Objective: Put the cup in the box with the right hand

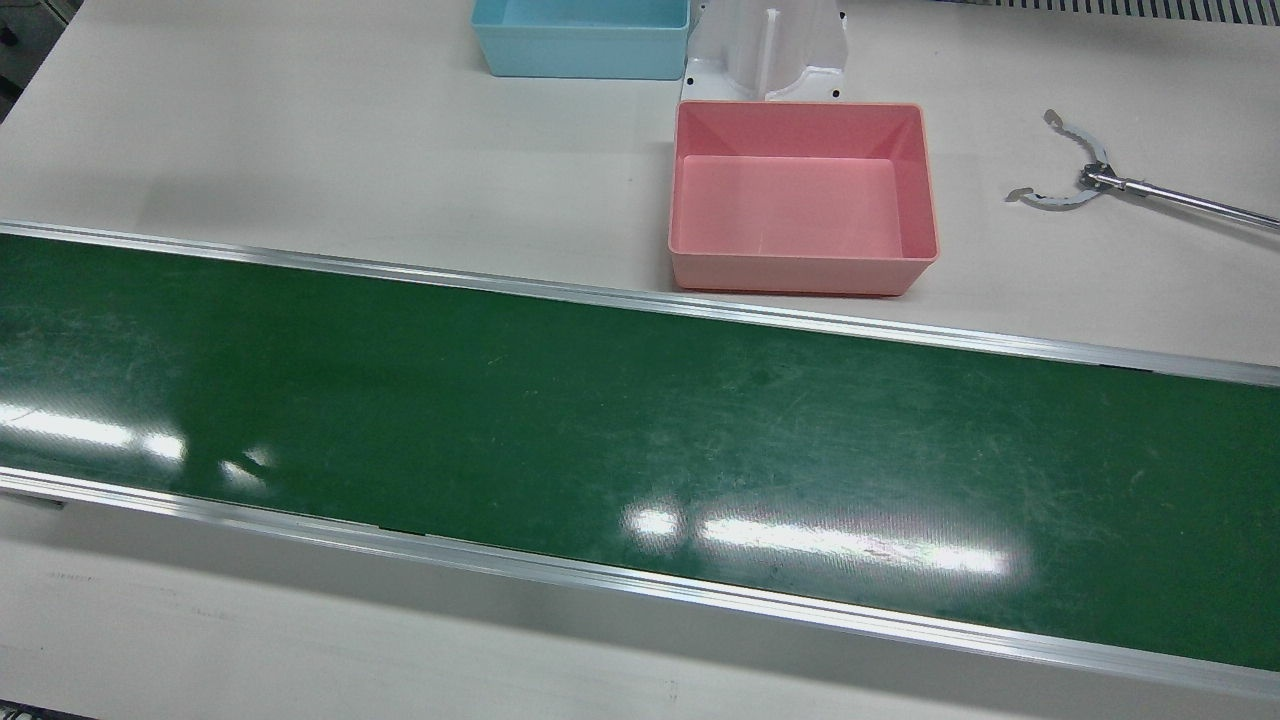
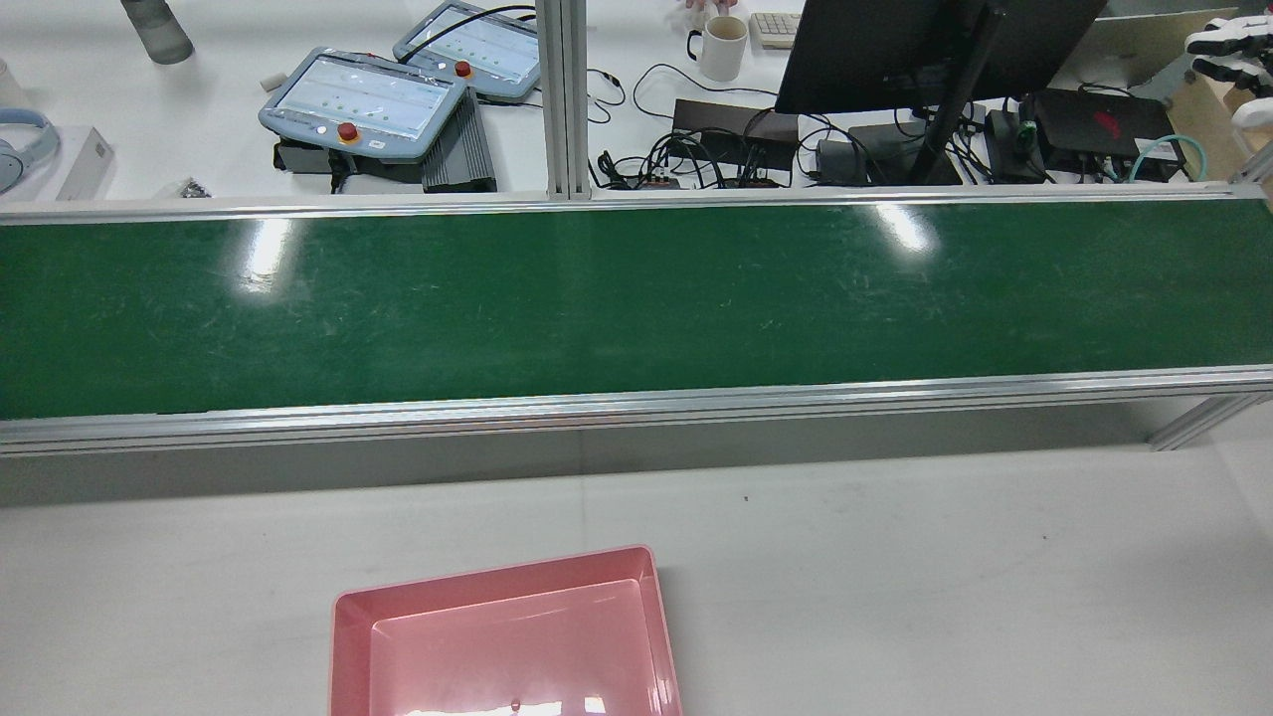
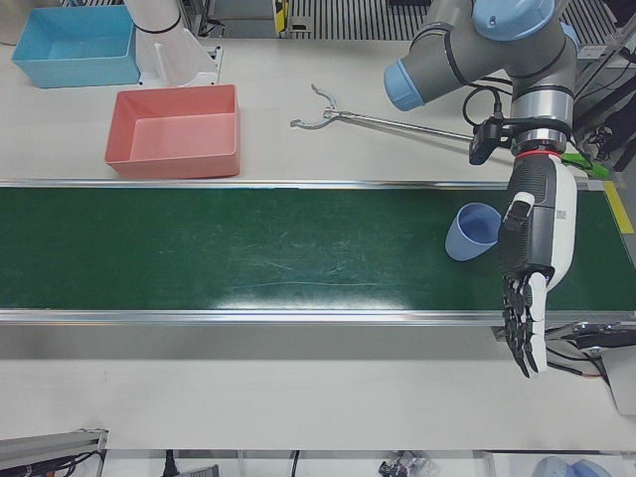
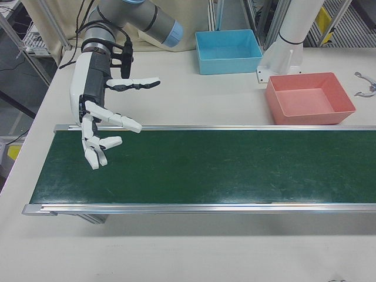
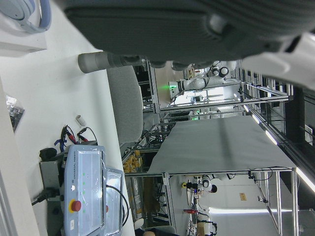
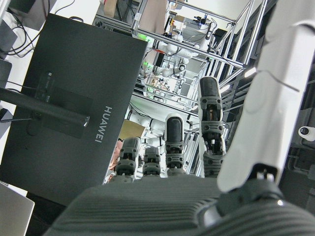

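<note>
Cup waiting at the far end of the belt, no grasp yet.

Blue cup (image 3: 475, 231) standing upright on the green conveyor belt (image 3: 248, 248) beside the left hand (image 3: 532, 263), fingers straight, empty; right hand (image 4: 100, 126) spread, empty, over the opposite end, presumably awaiting delivery; pink box (image 4: 309, 98) empty beside the belt.
</note>
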Motion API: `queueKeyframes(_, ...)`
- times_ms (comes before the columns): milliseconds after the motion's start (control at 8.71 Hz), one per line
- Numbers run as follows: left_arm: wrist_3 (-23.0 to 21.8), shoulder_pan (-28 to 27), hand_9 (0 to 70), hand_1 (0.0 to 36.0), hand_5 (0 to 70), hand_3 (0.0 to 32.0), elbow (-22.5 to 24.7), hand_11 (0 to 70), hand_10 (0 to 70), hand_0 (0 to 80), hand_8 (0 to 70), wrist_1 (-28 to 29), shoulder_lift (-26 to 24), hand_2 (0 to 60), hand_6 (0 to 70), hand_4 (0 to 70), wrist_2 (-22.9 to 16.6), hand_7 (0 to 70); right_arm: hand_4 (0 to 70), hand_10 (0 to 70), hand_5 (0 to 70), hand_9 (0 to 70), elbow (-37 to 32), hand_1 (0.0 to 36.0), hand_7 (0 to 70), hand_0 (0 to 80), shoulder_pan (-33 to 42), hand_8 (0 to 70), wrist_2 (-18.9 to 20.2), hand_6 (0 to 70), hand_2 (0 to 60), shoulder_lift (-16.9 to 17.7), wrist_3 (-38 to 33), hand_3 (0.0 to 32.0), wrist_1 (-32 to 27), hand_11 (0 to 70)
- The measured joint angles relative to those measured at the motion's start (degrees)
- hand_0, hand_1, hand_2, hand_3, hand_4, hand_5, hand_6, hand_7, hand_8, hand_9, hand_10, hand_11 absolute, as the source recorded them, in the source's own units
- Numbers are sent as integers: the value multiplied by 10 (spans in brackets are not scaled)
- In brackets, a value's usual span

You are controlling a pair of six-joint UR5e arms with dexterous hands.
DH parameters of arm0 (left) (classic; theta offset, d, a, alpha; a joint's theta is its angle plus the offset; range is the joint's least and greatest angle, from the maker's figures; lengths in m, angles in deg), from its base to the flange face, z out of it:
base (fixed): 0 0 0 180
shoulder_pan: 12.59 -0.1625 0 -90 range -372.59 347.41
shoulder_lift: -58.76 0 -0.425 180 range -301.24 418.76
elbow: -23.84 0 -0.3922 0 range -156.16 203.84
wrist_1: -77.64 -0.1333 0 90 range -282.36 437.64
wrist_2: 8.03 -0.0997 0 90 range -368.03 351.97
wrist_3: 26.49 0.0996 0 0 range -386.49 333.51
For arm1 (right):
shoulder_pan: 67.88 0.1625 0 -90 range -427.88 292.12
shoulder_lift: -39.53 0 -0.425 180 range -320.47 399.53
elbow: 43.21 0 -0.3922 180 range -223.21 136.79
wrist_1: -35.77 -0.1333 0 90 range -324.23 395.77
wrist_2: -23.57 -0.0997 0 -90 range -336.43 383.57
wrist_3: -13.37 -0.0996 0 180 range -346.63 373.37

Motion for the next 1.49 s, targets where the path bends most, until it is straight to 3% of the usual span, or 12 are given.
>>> queueKeyframes(344, 1, 0, 0, 0, 0, 0, 0, 0, 0, 0, 0, 0, 0, 0, 0, 0, 0, 0, 413, 68, 54, 117, -26, 140, 498, 570, -3, 25, 24, 117, 0, -8, -16, 0, 1, 116)
queueKeyframes(1492, 0, 0, 0, 0, 0, 0, 0, 0, 0, 0, 0, 0, 0, 0, 0, 0, 0, 0, 424, 82, 55, 129, -29, 127, 506, 575, -5, 32, 27, 120, 0, -10, -17, 0, 1, 134)
